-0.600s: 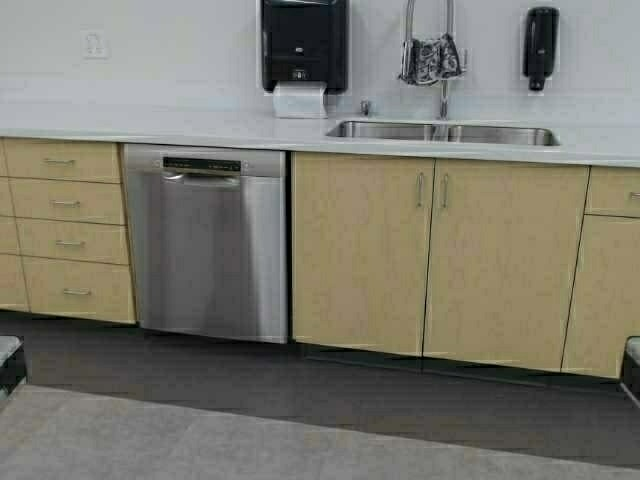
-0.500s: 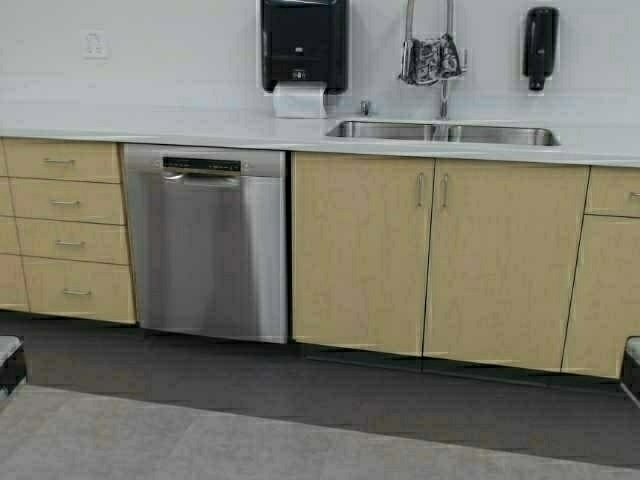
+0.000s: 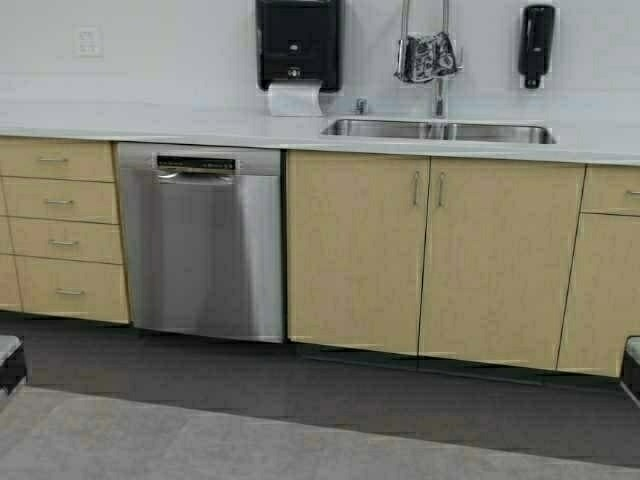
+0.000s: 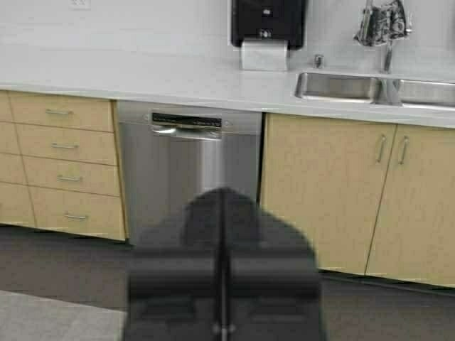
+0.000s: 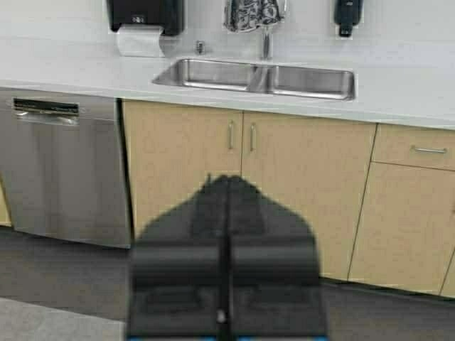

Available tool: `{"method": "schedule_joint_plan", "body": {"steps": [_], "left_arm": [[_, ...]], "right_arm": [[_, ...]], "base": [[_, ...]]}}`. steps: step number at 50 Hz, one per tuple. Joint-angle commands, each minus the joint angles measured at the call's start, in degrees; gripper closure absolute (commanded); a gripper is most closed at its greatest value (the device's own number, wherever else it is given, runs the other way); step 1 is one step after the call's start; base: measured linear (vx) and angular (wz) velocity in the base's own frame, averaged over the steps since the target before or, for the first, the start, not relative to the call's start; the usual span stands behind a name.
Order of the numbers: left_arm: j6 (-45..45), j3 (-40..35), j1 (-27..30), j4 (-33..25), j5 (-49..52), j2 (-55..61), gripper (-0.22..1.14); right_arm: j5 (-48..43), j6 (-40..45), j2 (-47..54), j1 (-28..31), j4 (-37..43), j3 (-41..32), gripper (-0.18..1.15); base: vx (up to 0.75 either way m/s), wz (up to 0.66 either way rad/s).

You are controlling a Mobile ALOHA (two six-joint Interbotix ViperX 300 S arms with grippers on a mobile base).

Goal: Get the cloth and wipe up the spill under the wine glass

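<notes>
The cloth (image 3: 428, 57), pale with a dark floral print, hangs bunched over the faucet (image 3: 438, 95) above the sink, far ahead of me. It also shows in the left wrist view (image 4: 384, 21) and the right wrist view (image 5: 252, 13). The wine glass and the spill are out of view. My left gripper (image 4: 222, 195) is shut and empty, held low and facing the dishwasher. My right gripper (image 5: 227, 179) is shut and empty, facing the cabinet doors under the sink. Both arms sit parked at the lower corners of the high view.
A white counter (image 3: 150, 125) runs across the wall with a steel double sink (image 3: 437, 131). A steel dishwasher (image 3: 203, 245) and tan cabinets (image 3: 355, 250) stand below. A black paper towel dispenser (image 3: 298, 45) and a soap dispenser (image 3: 537, 40) hang on the wall. Dark floor lies between me and the cabinets.
The robot has moved a little: the whole counter scene has shifted slightly left and up in the high view. Both arms stay parked.
</notes>
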Motion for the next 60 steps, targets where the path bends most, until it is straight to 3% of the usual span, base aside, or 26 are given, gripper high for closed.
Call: {"method": "schedule_joint_plan", "body": {"steps": [1, 60], "left_arm": [[-0.2, -1.0, 0.1, 0.0, -0.4, 0.4, 0.89], [-0.7, 0.1, 0.2, 0.4, -2.3, 1.9, 0.89]], "right_arm": [[-0.4, -0.1, 0.4, -0.2, -0.4, -1.2, 0.91], [-0.7, 0.5, -1.8, -1.3, -0.6, -1.1, 0.91]], "base": [[0.09, -0.06], [0.26, -0.07]]}}
